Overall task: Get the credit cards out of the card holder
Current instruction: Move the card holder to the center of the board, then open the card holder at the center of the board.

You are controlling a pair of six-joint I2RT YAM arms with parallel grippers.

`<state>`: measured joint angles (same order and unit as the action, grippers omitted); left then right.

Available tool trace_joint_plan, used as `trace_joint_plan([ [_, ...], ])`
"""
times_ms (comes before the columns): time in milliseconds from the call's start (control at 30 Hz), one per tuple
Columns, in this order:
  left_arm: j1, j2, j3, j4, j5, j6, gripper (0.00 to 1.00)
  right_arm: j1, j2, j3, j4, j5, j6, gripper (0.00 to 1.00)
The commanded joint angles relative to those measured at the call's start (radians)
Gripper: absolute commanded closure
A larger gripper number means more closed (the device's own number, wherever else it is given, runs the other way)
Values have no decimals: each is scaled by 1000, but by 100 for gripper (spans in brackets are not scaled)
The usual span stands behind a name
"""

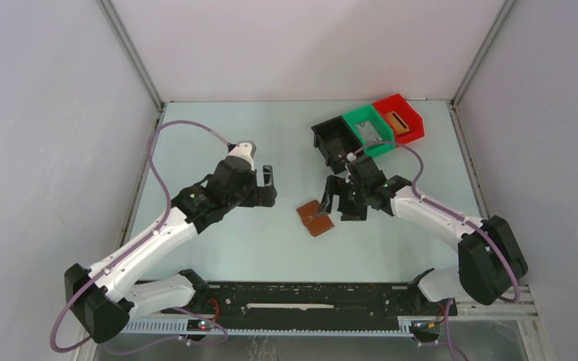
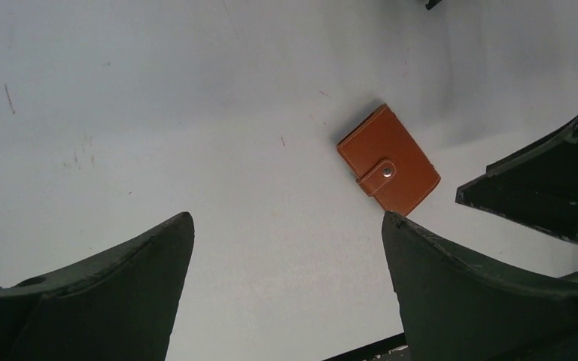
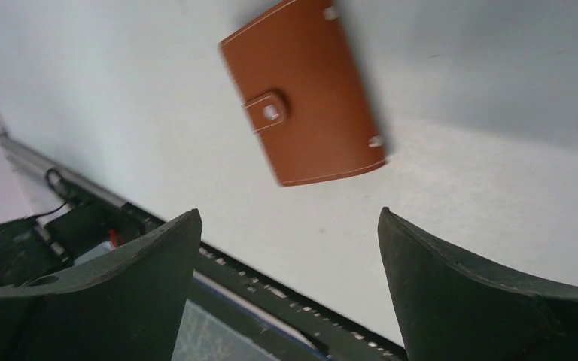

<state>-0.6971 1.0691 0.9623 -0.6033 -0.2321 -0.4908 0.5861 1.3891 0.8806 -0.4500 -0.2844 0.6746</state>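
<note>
1. Because the card holder (image 2: pixel 388 160) lies folded shut, with its strap tab (image 2: pixel 380 173) snapped over the front, nothing of its inside is shown. Whether any cards are in it cannot be told.
2. The card holder is seen flat on the table (image 1: pixel 218 248), between the two grippers and touched by neither. In the right wrist view one of its corners is cut off at the top edge of the frame.
3. The right gripper (image 3: pixel 290 214) is held just beside the card holder, its fingers spread wide with nothing between them. From above, those fingers are hard to tell from the dark wrist behind them.
4. The left gripper (image 2: pixel 286 218) is likewise spread wide and empty, set apart from the card holder on its left.
5. Three bins are lined up, touching, near the far right corner of the table. A grey card (image 1: pixel 376 134) is seen in the green bin (image 1: pixel 357 120) and a tan-orange card (image 1: pixel 397 122) in the red bin (image 1: pixel 414 120). Both are too small for any print to be made out, though a dark stripe shows on the tan-orange one.
6. The black bin (image 1: pixel 330 143) is dark inside and partly covered by the right arm, so its contents cannot be made out.
</note>
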Motion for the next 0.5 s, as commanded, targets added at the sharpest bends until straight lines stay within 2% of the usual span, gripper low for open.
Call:
trace_joint_plan([
  [0,29,-37,-9,25,-15,-62,0,-22,27,44,-77,100,-161,6],
  [200,57,0,-39,50,71,-172,0,-40,164,88,-6,-31,-310,10],
  [300,58,-24,-68,66,68,-195,0,-81,227,87,48,-127,-328,10],
  [367,57,-41,-79,70,66,-195,0,-112,257,87,62,-181,-329,6],
  [467,57,-43,-72,61,59,-187,2,-150,285,70,88,-239,-331,7],
])
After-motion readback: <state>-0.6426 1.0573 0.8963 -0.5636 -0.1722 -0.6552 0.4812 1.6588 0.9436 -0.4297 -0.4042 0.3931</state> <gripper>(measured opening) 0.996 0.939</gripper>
